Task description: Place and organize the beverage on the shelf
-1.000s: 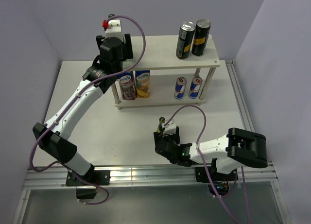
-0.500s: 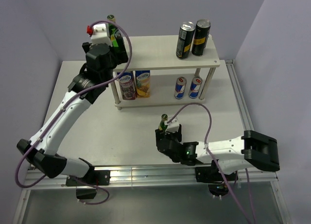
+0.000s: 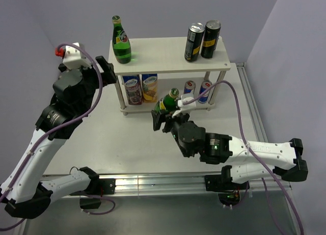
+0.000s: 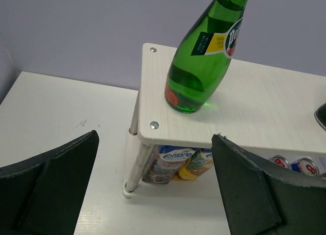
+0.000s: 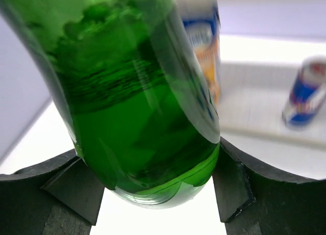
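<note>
One green bottle (image 3: pixel 120 41) with a yellow label stands upright at the left end of the shelf's top board (image 3: pixel 163 59); it also shows in the left wrist view (image 4: pixel 206 56). My left gripper (image 3: pixel 84 72) is open and empty, off the shelf's left end. My right gripper (image 3: pixel 165 115) is shut on the second green bottle (image 3: pixel 169 101), held tilted above the table before the shelf; this bottle fills the right wrist view (image 5: pixel 137 92). Two black cans (image 3: pixel 202 41) stand at the top right. Two blue-and-silver cans (image 3: pixel 197 91) stand on the lower board.
Two juice cartons (image 3: pixel 141 88) stand on the lower board at the left, also in the left wrist view (image 4: pixel 178 162). Grey walls close in the white table (image 3: pixel 91 128) at the back and sides. The right arm's cable (image 3: pixel 232 107) loops before the shelf's right legs.
My left gripper let go of the first bottle on the top board and drew back left and up. My right gripper lifted the second bottle and carried it toward the shelf.
</note>
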